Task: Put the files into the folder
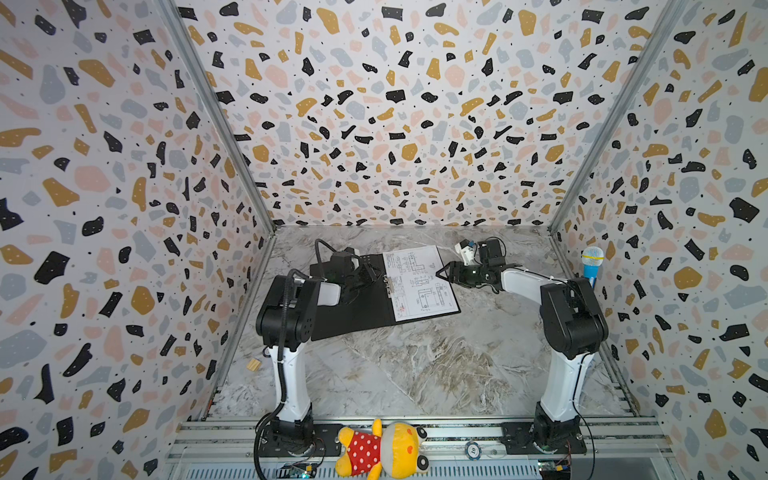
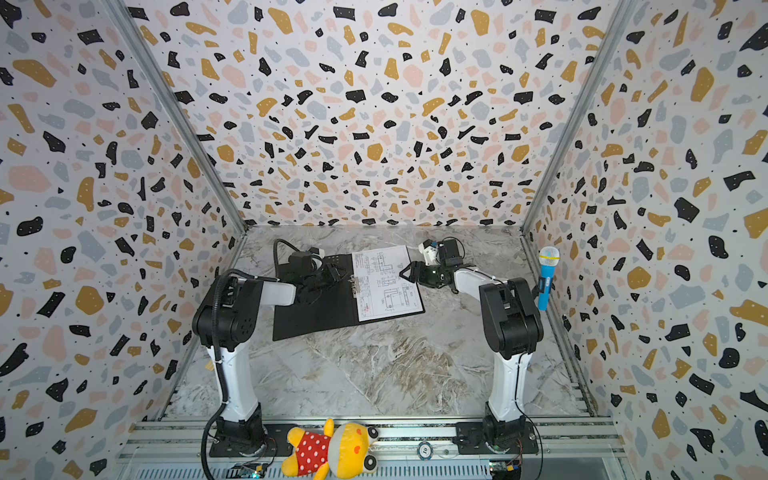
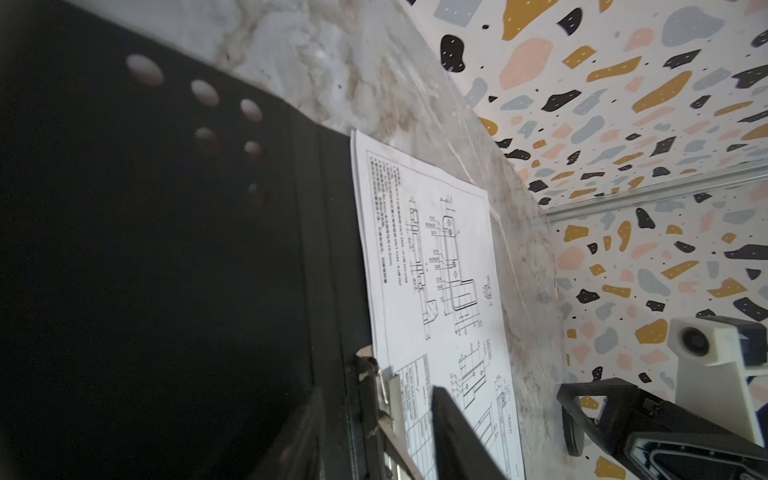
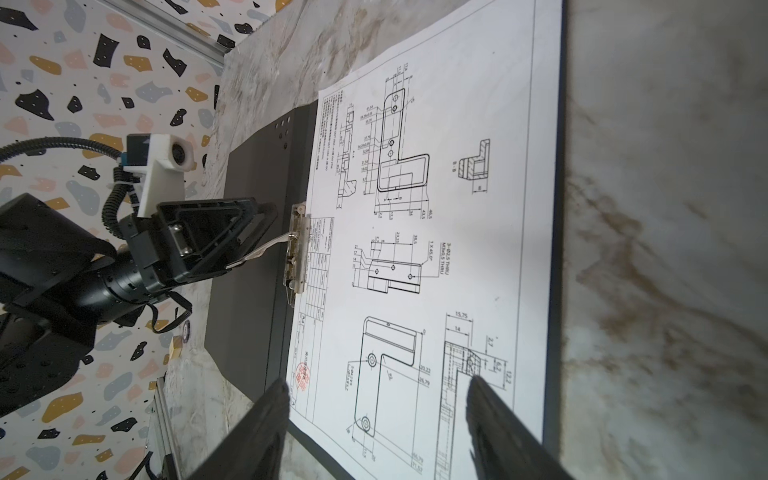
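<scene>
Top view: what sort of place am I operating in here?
Most likely a staged robot test booth, not a real office: terrazzo-print panel walls box in a marble-look tabletop, and an aluminium mounting rail runs along the front with a plush toy lying on it.

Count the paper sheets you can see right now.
1: the drawing sheet lies on the right half of the open folder, beside the spine clip. Another sheet may be hidden underneath it.

Right pincer (image 4: pixel 378 382) fingers (image 4: pixel 257 428) blurred, cut by frame edge; drawing sheet (image 1: pixel 419 282) print unreadable in both top views
</scene>
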`<act>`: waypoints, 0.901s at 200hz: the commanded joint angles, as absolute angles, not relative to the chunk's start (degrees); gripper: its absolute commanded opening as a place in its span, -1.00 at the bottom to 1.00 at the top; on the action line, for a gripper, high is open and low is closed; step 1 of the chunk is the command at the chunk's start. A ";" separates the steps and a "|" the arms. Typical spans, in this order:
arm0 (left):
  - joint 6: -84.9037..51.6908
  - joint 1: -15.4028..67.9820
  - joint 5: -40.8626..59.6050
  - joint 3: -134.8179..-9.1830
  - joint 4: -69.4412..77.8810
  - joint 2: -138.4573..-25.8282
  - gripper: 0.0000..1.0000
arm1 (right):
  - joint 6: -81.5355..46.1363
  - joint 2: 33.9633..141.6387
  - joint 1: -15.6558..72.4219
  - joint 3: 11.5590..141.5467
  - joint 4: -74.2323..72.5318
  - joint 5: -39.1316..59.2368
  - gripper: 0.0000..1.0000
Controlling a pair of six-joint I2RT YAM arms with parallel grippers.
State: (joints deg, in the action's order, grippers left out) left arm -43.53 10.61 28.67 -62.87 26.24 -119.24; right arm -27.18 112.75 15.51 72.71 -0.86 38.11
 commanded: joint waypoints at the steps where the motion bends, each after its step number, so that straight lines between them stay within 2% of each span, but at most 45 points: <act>1: -40.92 10.66 27.60 -65.30 23.98 -120.46 -0.35 | -26.99 112.08 15.47 74.77 0.21 38.06 0.36; 128: -39.49 13.00 27.69 -67.41 21.36 -122.40 -0.52 | -26.74 112.86 15.47 75.23 0.83 37.79 0.37; 180: -38.98 13.44 27.11 -68.55 19.67 -123.69 -0.66 | -26.47 112.77 15.38 75.42 1.45 37.71 0.37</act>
